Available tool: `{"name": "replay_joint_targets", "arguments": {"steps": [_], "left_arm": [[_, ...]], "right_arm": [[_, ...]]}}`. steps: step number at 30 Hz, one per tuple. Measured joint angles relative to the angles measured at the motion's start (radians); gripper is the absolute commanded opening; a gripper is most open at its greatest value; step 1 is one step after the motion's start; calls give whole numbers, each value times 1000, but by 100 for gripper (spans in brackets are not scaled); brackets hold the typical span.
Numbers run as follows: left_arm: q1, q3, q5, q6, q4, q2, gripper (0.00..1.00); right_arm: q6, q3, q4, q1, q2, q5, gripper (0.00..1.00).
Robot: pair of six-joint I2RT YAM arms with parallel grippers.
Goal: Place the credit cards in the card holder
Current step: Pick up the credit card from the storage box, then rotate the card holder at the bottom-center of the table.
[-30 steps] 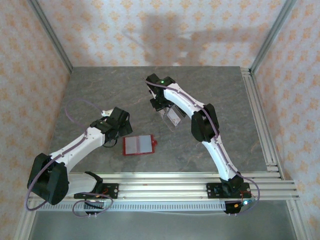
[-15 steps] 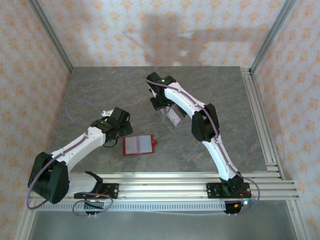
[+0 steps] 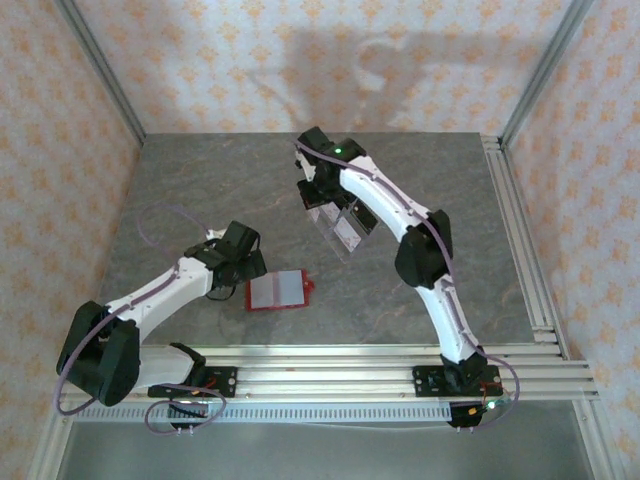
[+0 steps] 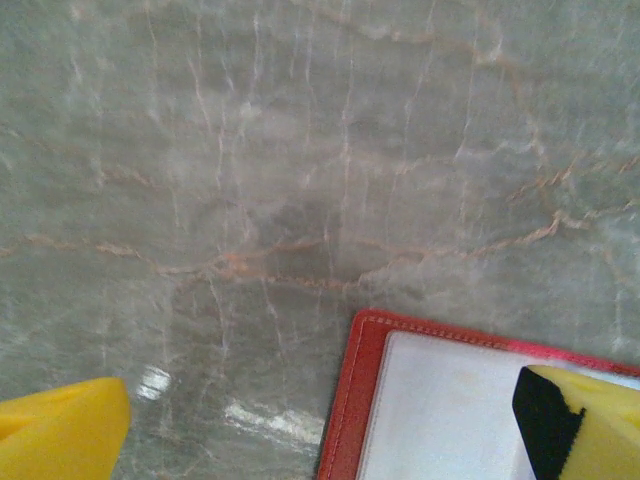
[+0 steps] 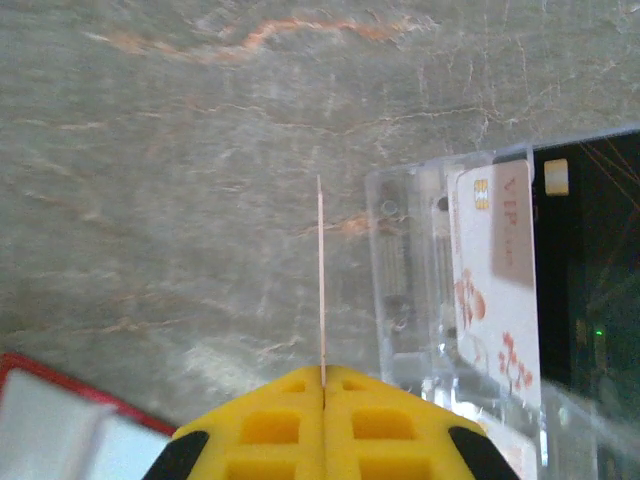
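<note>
- Right wrist view: the right tool (image 5: 322,380), its yellow padded fingers pressed together, pinches one thin pale grey-white plastic credit card (image 5: 321,280) by one edge. The card is seen edge-on, as a fine line above the grey veined stone-look counter (image 5: 150,150).
- Just beside it stands a clear plastic tray (image 5: 400,260) holding a further card (image 5: 495,290) of the same kind, its flat face showing pinkish marks and a small chip.
- The card holder, a small red folding wallet (image 4: 450,400) with a stitched rim and greyish clear pockets, lies open and flat on the counter, apart from the tray.
- The left tool (image 4: 320,415) hangs over the wallet's edge, fingers spread wide with nothing between them; one finger is above the clear pocket.
- Handling, as judged: the card is light, stiff yet springy, smooth and slippery. It is best gripped across both faces near one edge, leaving the leading edge free.
- The wallet is probably soft, light and apt to slide; its pocket mouth will likely need steadying.
</note>
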Motion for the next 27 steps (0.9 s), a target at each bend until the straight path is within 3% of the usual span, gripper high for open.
{"name": "replay_joint_targets", "arguments": {"steps": [7,14,27], "left_arm": [[-73,-100,57,-30,83,-13,100],[-154,-154,66,-93,187,-24,100],[-253,-190,34,-200,254,-24,100]], "right_arm": [[74,-353,159,0,-266,-52,0],[124,-642,274,0,-396,-59,0],[149,-788,343,-18,-546,-55,0]]}}
